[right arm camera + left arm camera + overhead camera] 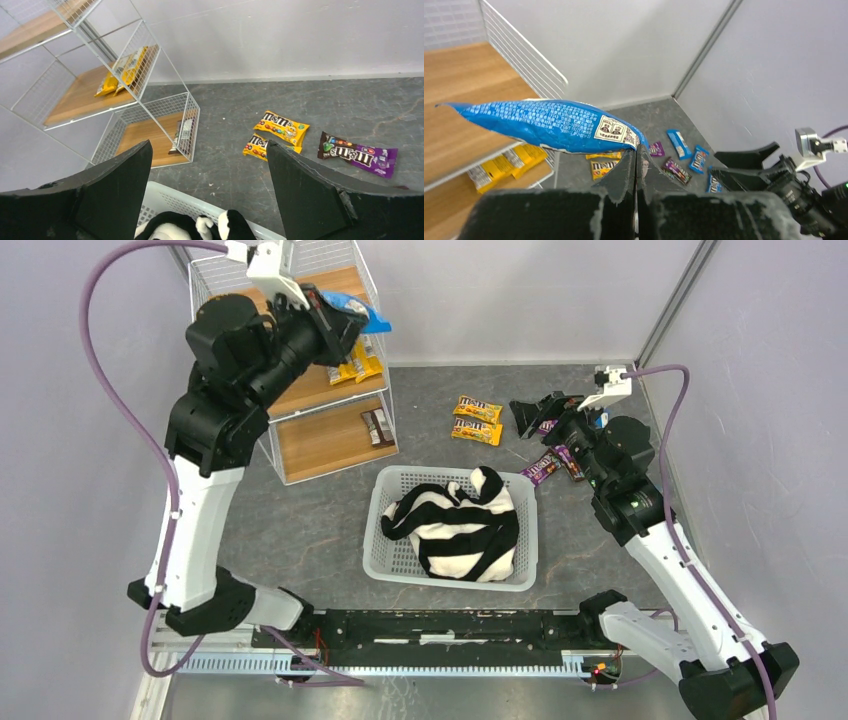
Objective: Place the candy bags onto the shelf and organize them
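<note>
Top external view first: grey desk (440,390) under everything. At its far left, a white wire shelf (320,440) with three wooden boards. Near the middle, a white plastic basket (377,558), filled by a black-and-white striped cloth (455,525).

Then the candy. Held up at the right edge of the shelf's top board: a blue bag (549,125), pinched at one end and sticking out sideways. Lying on the middle board, yellow bags (355,368), two side by side; on the bottom board, a dark brown bag (377,426). On the desk between shelf and right arm, two loose yellow bags (477,420); just beside the right arm, purple bags (545,468); close by in the left wrist view, small blue packets (679,142).

Left fingers (634,167) pressed together on the blue bag's end. Right fingers (527,415) spread wide with nothing between them — hovering above the desk near the purple bags.
</note>
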You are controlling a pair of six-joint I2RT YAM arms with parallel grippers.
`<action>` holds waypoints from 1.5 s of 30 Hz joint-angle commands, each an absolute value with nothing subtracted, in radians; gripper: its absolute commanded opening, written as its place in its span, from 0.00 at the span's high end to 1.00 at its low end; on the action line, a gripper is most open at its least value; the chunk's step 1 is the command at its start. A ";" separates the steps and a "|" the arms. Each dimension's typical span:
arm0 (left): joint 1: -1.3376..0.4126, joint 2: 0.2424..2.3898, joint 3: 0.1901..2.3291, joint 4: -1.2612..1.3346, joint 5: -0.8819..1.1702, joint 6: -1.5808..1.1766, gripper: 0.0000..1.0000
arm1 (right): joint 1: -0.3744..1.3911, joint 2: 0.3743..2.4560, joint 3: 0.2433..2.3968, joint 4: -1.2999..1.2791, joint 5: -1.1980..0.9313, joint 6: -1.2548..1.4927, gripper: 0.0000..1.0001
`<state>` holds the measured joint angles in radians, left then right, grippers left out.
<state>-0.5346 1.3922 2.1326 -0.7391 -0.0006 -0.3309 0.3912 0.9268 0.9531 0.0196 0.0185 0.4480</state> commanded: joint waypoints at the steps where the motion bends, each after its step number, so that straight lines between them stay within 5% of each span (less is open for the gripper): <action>1: -0.452 1.481 2.240 -0.772 0.098 -0.232 0.98 | 0.395 0.910 0.955 0.002 0.051 0.400 0.08; 14: -0.110 1.685 2.262 -0.510 0.579 -0.485 0.98 | 0.393 0.859 0.954 -0.077 0.119 0.338 0.06; 36: -0.033 1.809 2.223 -0.561 0.643 -0.545 0.96 | 0.394 0.879 0.937 -0.085 0.120 0.335 0.06; 45: -0.014 1.786 2.200 -0.635 0.593 -0.536 0.52 | 0.394 0.890 0.919 -0.098 0.161 0.314 0.06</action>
